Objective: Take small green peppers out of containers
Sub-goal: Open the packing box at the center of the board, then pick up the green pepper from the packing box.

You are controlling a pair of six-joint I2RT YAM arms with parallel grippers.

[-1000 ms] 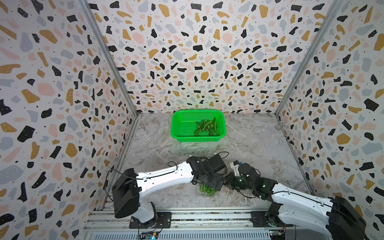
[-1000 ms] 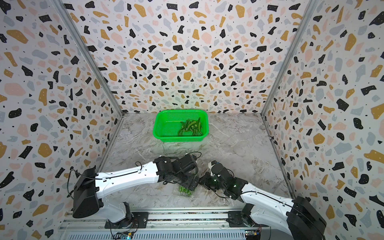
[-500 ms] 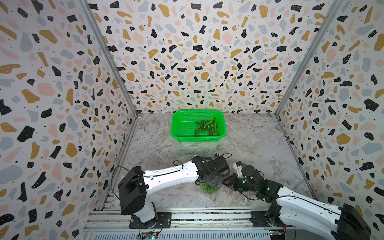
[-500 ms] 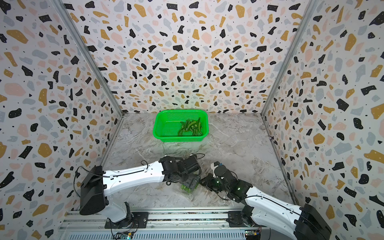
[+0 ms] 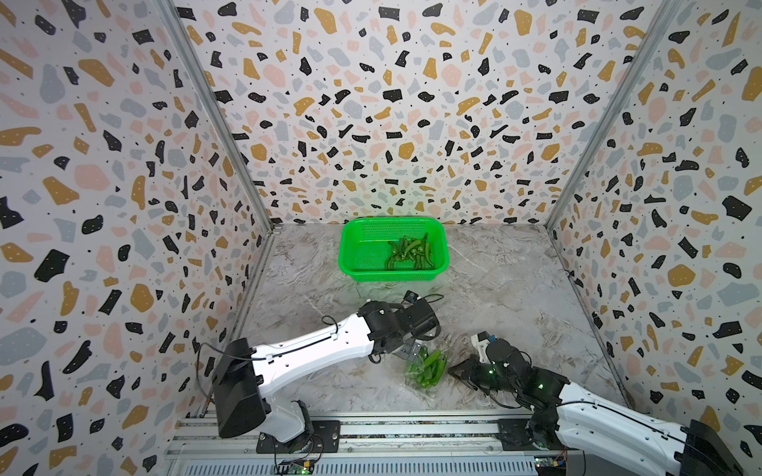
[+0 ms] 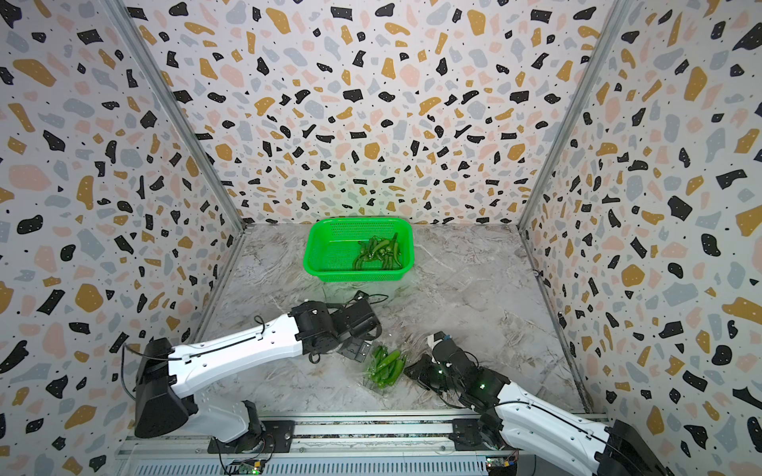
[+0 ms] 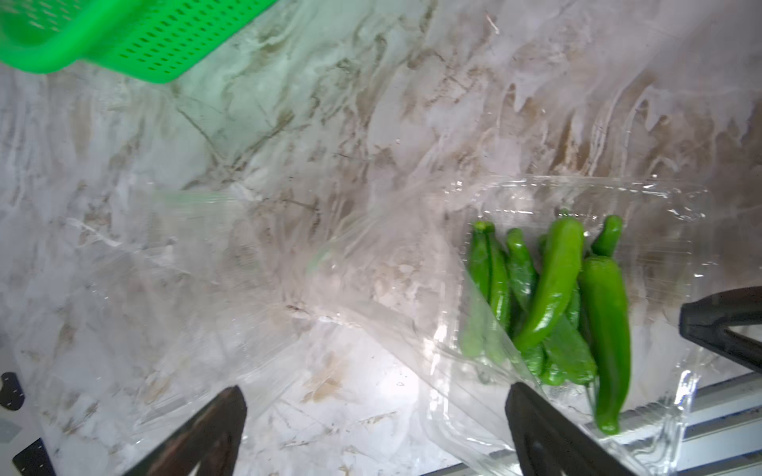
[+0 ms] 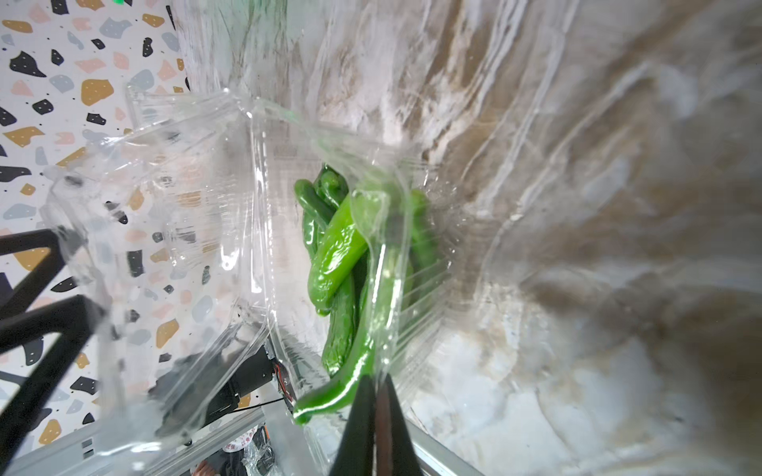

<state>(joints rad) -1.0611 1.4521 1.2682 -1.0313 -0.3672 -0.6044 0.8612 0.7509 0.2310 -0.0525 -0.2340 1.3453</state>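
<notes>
Unpacking is under way: a clear pack (image 7: 659, 214) of small green peppers (image 5: 426, 364) lies at the near edge, its film pinched by the closed right gripper (image 8: 373, 408). The left gripper (image 7: 373, 395), spread wide just left of it, probably must next close on a pepper

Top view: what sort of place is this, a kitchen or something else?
Probably a robot test booth, not a kitchen: a left arm and right arm bolted to a metal rail, terrazzo-print walls boxing in a marble-look tabletop, and a green basket of peppers.
</notes>
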